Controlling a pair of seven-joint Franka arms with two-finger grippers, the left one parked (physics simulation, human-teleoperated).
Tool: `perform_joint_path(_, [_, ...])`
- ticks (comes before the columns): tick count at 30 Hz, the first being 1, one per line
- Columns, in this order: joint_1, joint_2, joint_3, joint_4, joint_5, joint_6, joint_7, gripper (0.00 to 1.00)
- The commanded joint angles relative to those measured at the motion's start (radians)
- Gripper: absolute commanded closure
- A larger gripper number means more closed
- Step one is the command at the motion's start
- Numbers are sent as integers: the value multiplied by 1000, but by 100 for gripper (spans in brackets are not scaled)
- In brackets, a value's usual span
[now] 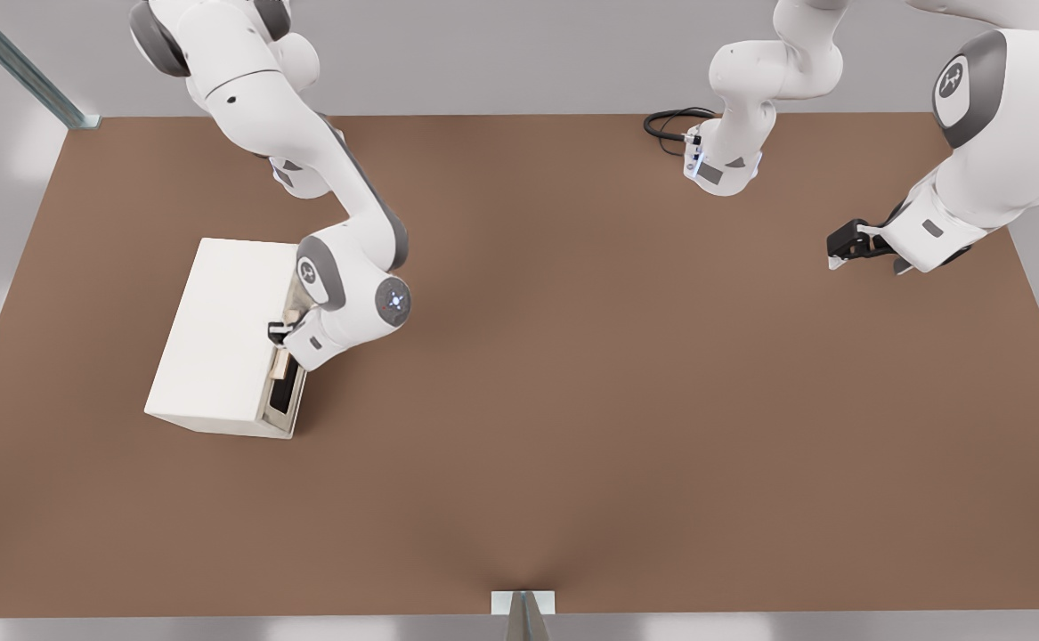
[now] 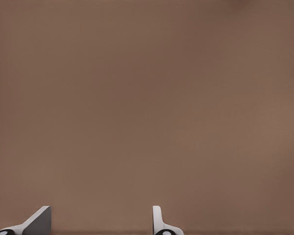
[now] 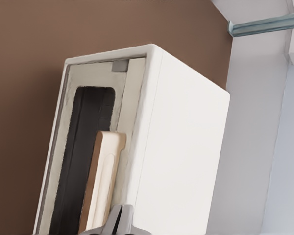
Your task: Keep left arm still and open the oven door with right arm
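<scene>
As the front view hides it, jaws point(image 3: 118, 221) nearly shut beside handle point(image 3: 104, 180) | oven door point(image 3: 83, 161) flush.

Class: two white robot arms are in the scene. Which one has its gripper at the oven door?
The right arm, with the round grey button disc; its gripper is at the oven door handle. The other hangs over bare table.

The gripper point(image 1: 282, 336) sits at the oven door's point(image 1: 285, 392) handle point(image 3: 102, 181) — fingers mostly hidden, grip unclear — door's far end covered by the right arm point(image 1: 341, 285).
</scene>
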Motion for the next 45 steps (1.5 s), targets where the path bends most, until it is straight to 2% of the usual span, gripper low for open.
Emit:
perform_joint_path(1, [-3, 15, -1, 8, -14, 8, 250, 79])
perform_joint_path(26, [-6, 81, -4, 10, -37, 9, 257, 79])
perform_joint_path(29, [83, 146, -1, 134, 99, -12, 392, 79])
perform_joint_path(31, [223, 238, -1, 359, 303, -86, 541, 79])
perform_joint_path(32, [221, 248, -2, 416, 369, -81, 533, 79])
perform_joint_path(33, [145, 255, -2, 448, 469, -48, 389, 0])
perform_joint_path(34, [85, 238, -4, 459, 529, -51, 178, 0])
perform_joint_path(36, [-102, 209, -4, 534, 540, -67, -366, 0])
perform_joint_path(38, [-245, 138, -2, 583, 543, -78, -643, 0])
perform_joint_path(40, [-367, -93, 9, 427, 537, -52, -682, 0])
perform_joint_path(41, [-446, -127, 56, 419, 537, -52, -686, 0])
perform_joint_path(45, [-441, -123, 53, 421, 544, -49, -680, 0])
